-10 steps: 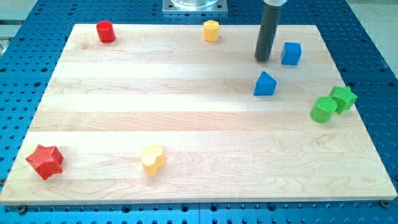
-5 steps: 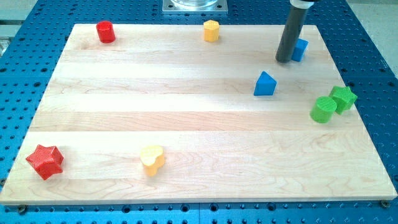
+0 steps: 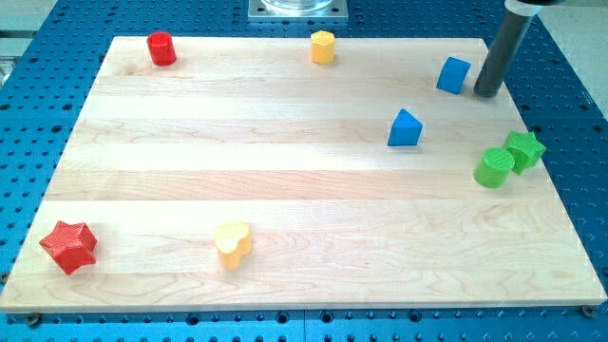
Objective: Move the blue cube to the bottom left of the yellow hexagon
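Note:
The blue cube (image 3: 454, 74) sits near the board's top right. The yellow hexagon (image 3: 323, 46) stands at the top edge, left of the cube by a wide gap. My tip (image 3: 485, 93) is just to the right of the blue cube, close to it, with a thin gap showing. A second blue block, a triangular prism (image 3: 405, 128), lies below and to the left of the cube.
A red cylinder (image 3: 161, 47) is at the top left. A green cylinder (image 3: 493, 167) and green star (image 3: 523, 150) touch at the right edge. A red star (image 3: 68, 246) and yellow heart (image 3: 232, 242) lie at the bottom left. A metal mount (image 3: 298, 9) sits above the board (image 3: 285, 180).
My tip has moved from the left of the blue cube, across it, to its right side. The cube has shifted slightly up and turned a little.

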